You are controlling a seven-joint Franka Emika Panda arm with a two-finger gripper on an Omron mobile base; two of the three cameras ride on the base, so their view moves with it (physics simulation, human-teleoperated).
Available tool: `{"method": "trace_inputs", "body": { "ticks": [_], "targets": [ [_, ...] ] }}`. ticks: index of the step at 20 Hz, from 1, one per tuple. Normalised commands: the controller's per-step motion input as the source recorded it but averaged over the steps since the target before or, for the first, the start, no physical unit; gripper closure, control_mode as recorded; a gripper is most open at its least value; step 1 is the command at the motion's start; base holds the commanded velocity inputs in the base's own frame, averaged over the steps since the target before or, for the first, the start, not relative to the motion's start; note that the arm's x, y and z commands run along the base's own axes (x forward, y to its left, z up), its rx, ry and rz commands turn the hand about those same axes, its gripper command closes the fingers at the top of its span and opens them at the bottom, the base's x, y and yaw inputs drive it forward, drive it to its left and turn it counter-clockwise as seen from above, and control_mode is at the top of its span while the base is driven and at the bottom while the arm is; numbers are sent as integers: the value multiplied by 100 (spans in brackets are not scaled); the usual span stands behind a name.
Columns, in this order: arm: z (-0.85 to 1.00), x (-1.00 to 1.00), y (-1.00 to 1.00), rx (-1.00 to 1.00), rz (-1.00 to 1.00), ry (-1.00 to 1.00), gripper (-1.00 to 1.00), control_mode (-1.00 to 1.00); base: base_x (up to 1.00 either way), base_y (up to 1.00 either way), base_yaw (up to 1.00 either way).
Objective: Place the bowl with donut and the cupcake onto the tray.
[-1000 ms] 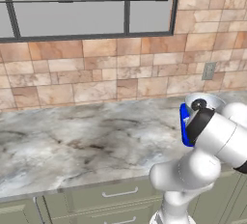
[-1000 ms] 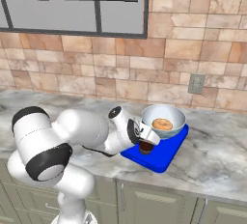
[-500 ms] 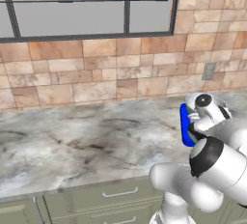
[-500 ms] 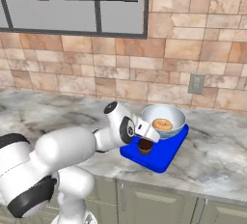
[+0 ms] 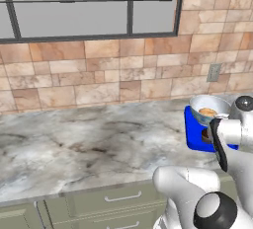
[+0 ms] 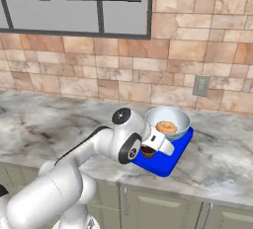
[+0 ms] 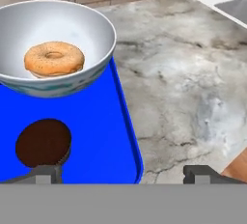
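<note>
Blue tray (image 7: 103, 136) sits on marble surface (image 5: 89, 144) w/ bowl (image 7: 91, 30) on it – donut (image 7: 54, 58) inside, cupcake (image 7: 43, 142) just beside bowl, also on tray. Fingers (image 7: 46, 174) spread wide, nothing held – one tip next to cupcake, other over bare surface off tray's edge.
</note>
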Motion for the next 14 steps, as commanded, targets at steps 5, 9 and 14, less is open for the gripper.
{"method": "trace_inputs", "body": {
  "ticks": [5,9,14],
  "targets": [
    [0,0,-3,2,0,1,-100,-100,0,0,0],
    [0,-2,-42,15,-7,-5,-100,-100,0,0,0],
    [14,-64,-20,20,0,-35,-100,-100,0,0,0]
  ]
}}
